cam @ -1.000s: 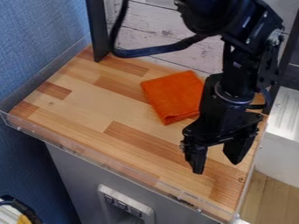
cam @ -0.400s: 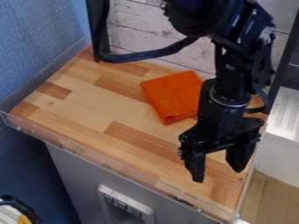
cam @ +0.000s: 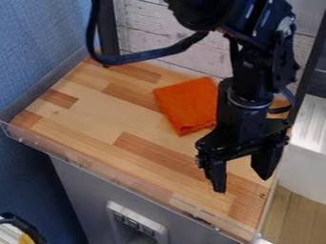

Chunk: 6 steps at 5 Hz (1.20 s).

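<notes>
The black gripper (cam: 243, 183) hangs over the front right part of the wooden work surface, its two fingers spread apart with nothing between them. Behind it and to its left lies an orange folded cloth (cam: 188, 105), flat on the wood near the back wall. The arm covers the cloth's right side in part. Gripper and cloth are apart.
Around the wooden counter (cam: 96, 114) runs a low clear rim (cam: 108, 178) at the front. A dark post stands at the back left, before a whitewashed plank wall (cam: 166, 28). A white metal unit (cam: 307, 152) is at the right.
The gripper first came toward the front edge, then moved back slightly. The arm's upper part and its hanging cable shifted left. The cloth has stayed put.
</notes>
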Available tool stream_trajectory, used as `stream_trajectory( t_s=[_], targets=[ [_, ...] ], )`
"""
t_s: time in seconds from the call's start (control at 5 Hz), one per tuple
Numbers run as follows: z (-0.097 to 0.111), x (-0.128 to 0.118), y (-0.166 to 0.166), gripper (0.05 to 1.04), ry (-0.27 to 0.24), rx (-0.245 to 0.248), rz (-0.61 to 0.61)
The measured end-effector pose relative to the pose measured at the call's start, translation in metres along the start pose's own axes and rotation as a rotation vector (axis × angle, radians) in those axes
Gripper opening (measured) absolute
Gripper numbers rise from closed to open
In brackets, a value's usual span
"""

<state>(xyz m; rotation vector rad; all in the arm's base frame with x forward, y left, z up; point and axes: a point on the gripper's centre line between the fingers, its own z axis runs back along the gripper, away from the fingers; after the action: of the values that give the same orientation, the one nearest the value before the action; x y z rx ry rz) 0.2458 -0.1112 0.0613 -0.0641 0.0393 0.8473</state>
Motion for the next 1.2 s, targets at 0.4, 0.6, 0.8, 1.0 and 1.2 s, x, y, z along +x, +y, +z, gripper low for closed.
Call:
stream_trajectory(
  t_s=[0.4, 0.6, 0.8, 1.0, 1.2],
  targets=[
    [0.006, 0.007, -0.004, 0.999, -0.069, -0.039, 0.007],
    [0.006, 0.009, -0.003, 0.999, -0.1, -0.031, 0.012],
    [0.015, 0.012, -0.009, 0.999, -0.137, -0.03, 0.008],
    [0.022, 0.013, -0.01, 0.999, -0.162, -0.001, 0.006],
    [0.029, 0.013, -0.013, 0.999, -0.173, 0.032, 0.008]
  ],
)
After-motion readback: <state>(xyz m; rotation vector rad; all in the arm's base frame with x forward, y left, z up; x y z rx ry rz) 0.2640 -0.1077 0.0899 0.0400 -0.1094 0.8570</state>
